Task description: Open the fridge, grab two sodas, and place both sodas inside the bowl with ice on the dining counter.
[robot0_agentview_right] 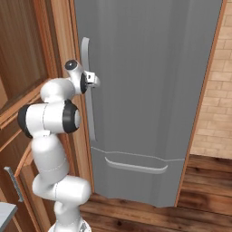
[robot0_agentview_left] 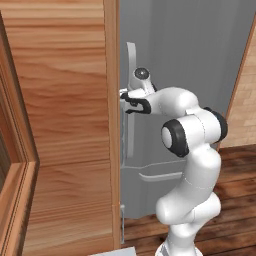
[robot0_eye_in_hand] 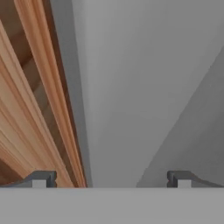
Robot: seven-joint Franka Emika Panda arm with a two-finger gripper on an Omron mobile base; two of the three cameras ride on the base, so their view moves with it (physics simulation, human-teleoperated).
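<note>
The fridge (robot0_agentview_right: 149,90) is a tall grey appliance, and its door stands shut. Its long pale vertical bar handle (robot0_agentview_right: 87,97) runs down the door's left edge. My gripper (robot0_agentview_right: 94,80) is at the upper part of that handle, jaws open. In the hand view the handle (robot0_eye_in_hand: 118,87) is a broad pale band between my two fingertips (robot0_eye_in_hand: 41,179), and my gripper (robot0_eye_in_hand: 111,181) straddles it without clamping it. The left base view has the gripper (robot0_agentview_left: 122,102) against the handle (robot0_agentview_left: 131,65). The sodas are hidden behind the shut door. The bowl, ice and dining counter are out of view.
Wooden cabinet panels (robot0_agentview_left: 60,125) stand tight against the fridge's left side. A brick wall (robot0_agentview_right: 213,104) is to its right. The fridge's lower drawer has a curved grey handle (robot0_agentview_right: 136,166). A wooden floor (robot0_agentview_right: 204,195) lies in front.
</note>
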